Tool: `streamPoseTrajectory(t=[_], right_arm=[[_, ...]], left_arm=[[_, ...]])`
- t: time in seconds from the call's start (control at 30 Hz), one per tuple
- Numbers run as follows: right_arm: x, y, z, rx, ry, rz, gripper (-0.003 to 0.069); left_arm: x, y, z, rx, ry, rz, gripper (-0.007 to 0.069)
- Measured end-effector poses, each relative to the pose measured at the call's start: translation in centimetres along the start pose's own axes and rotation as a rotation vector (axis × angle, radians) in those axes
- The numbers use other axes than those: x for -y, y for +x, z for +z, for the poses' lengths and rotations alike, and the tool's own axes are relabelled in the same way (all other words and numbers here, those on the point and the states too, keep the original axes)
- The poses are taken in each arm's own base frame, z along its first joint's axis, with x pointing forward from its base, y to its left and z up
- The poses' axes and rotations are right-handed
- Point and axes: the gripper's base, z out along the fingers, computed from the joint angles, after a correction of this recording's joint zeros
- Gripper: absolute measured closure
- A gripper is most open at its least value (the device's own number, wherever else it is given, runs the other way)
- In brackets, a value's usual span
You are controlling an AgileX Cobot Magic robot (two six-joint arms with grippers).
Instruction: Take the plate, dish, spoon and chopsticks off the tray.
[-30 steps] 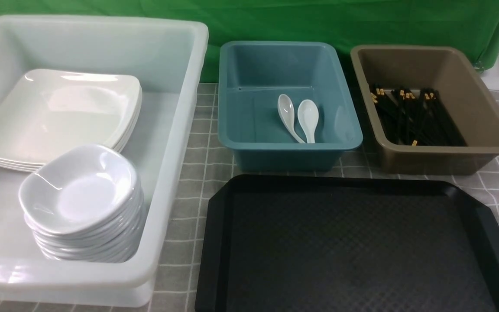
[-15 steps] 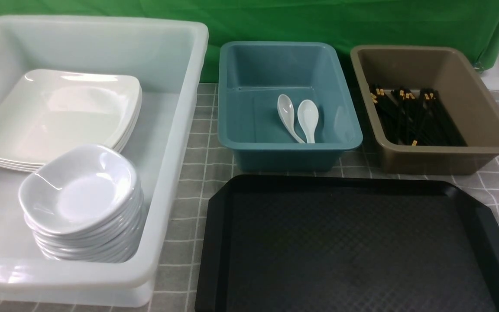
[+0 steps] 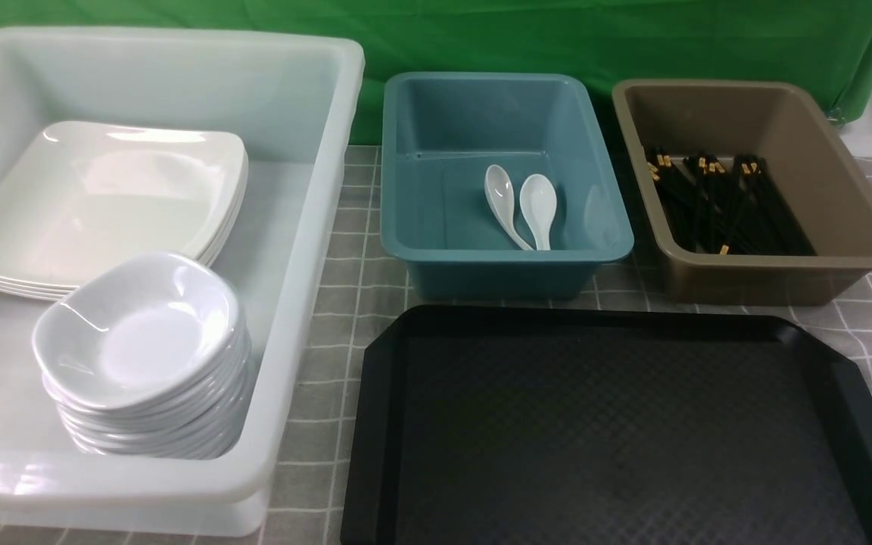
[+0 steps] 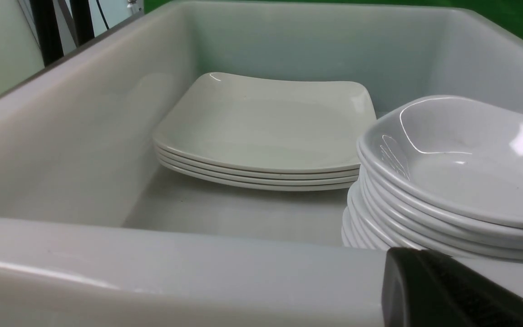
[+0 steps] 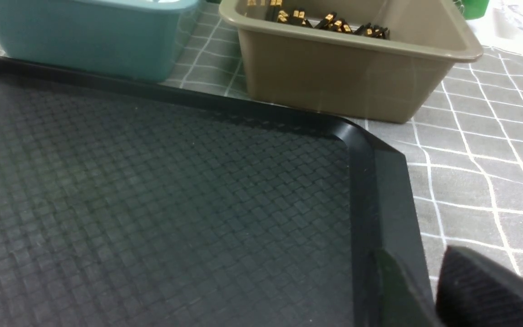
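Tray (image 3: 618, 431) looks bare, plates (image 3: 103, 204), spoons (image 3: 519, 204), chopsticks (image 3: 716, 200) in tubs; left hand (image 4: 452, 290) together, right hand (image 5: 429, 295) slightly apart; best just retract clear w/o nudging tray.

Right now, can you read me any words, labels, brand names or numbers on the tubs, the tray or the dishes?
None: no readable text shows in any view.
Black tray: only a woven texture.
Teal tub, brown tub, white tub: plain walls.
Chopsticks: gold bands, any marking too small to tell.
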Motion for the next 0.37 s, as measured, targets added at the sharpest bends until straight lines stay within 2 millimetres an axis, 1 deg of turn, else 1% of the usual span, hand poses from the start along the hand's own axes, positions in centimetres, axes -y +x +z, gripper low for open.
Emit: streamPoseTrajectory(t=[0.37], right_arm=[[0.0,0.0,0.0,0.0,0.0,0.0,0.0426]], left_arm=[[0.0,0.0,0.0,0.0,0.0,0.0,0.0616]])
